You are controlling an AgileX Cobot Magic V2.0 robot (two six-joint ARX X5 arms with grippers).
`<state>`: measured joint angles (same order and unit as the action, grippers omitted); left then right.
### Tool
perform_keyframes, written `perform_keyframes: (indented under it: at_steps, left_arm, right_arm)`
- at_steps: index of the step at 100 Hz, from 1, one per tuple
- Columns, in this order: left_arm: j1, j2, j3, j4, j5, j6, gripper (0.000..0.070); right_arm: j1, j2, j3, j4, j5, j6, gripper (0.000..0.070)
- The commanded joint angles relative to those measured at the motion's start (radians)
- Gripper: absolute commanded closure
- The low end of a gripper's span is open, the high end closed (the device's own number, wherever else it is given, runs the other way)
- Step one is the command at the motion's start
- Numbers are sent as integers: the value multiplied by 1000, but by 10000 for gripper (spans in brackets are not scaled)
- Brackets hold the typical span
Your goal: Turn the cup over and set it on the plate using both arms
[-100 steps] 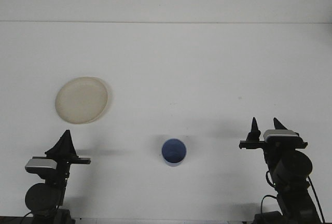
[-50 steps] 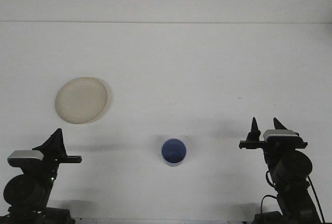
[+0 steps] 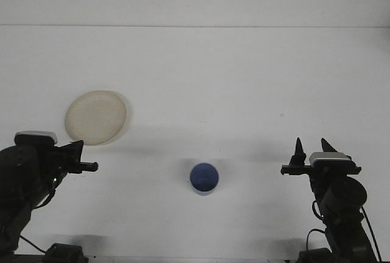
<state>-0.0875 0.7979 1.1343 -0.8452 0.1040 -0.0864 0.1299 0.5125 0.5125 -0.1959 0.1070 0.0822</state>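
White table (image 3: 244, 74): cream plate (image 3: 95, 117), blue cup (image 3: 204, 178).

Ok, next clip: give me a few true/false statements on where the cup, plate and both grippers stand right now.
1. The blue cup stands mouth up on the white table. True.
2. The cup sits on the plate. False: the cream plate lies apart from it, up and to the left, with nothing on it.
3. The right gripper is open and holds nothing. True.
4. The left gripper grips the cup. False: it is at the left edge, clear of the cup.
5. The cup lies between the two arms. True.
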Motion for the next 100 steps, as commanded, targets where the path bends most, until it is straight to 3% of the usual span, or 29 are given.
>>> perform_keyframes:
  at_steps: [1,52,57,69,77,100]
  left_arm:
    - [-2,52,49,-69,3,31,689]
    - [-2,94,68,-47,3,13,675]
    - [-2,93,68,-48,3,13,622]
    - [-2,93,68,-52,3,-10,347]
    - [-2,92,68,-54,3,-10,228]
    - [-25,105,89,-75,76,-6,209]
  right_arm:
    - [2,3,5,10,-1,-8,275]
    - [2,3,5,10,-1,-8,275]
    - [2,3,5,10,-1,-8,275]
    - [2,3,5,10,-1,-8,275]
    - [2,3,5,10,-1,-8,275]
    - [2,3,5,10,0,-8,275]
